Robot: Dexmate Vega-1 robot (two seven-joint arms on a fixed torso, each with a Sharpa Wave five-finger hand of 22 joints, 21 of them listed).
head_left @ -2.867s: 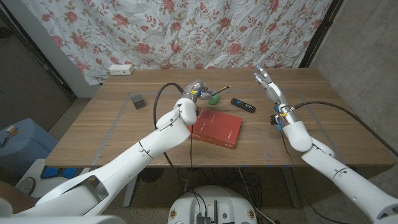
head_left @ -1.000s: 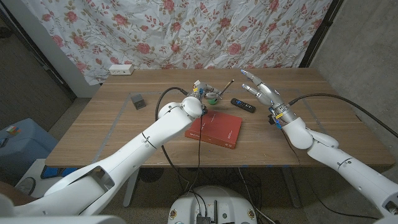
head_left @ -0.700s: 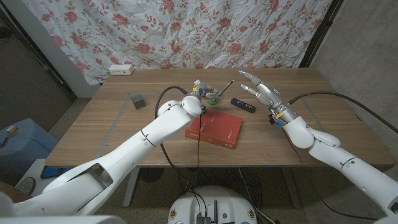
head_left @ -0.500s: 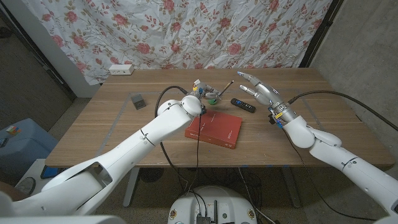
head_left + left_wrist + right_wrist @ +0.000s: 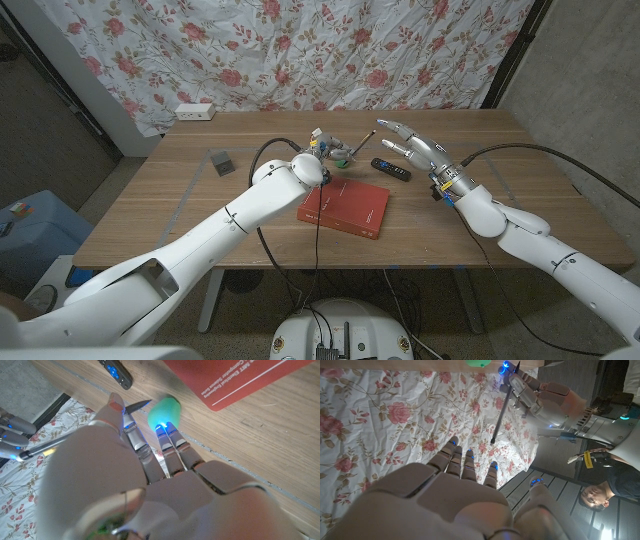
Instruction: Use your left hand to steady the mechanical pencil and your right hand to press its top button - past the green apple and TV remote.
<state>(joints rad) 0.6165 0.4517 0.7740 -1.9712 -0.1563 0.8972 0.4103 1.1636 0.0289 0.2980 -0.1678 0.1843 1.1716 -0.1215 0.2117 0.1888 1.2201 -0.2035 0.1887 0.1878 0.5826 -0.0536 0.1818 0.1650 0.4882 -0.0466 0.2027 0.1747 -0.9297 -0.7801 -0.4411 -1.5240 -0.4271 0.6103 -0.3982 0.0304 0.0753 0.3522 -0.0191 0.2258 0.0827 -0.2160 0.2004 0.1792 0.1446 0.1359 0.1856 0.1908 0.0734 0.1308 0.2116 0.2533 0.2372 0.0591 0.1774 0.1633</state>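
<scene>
My left hand pinches the lower part of the mechanical pencil, a thin dark rod tilted up and to the right. The green apple sits right beside the hand, and the black TV remote lies just right of it. My right hand hovers open with fingers spread, its fingertips a short way from the pencil's top end. In the right wrist view the pencil hangs from the left hand, beyond my right hand. In the left wrist view the apple and remote lie past my left hand.
A red book lies flat in front of the apple and remote. A small dark object sits on the table's left part, and a white power strip at the far left edge. A person appears in the right wrist view.
My left hand has raised the pencil from low beside the apple to a steeper tilt. My right hand has swung left from the table's right side toward the pencil's top.
</scene>
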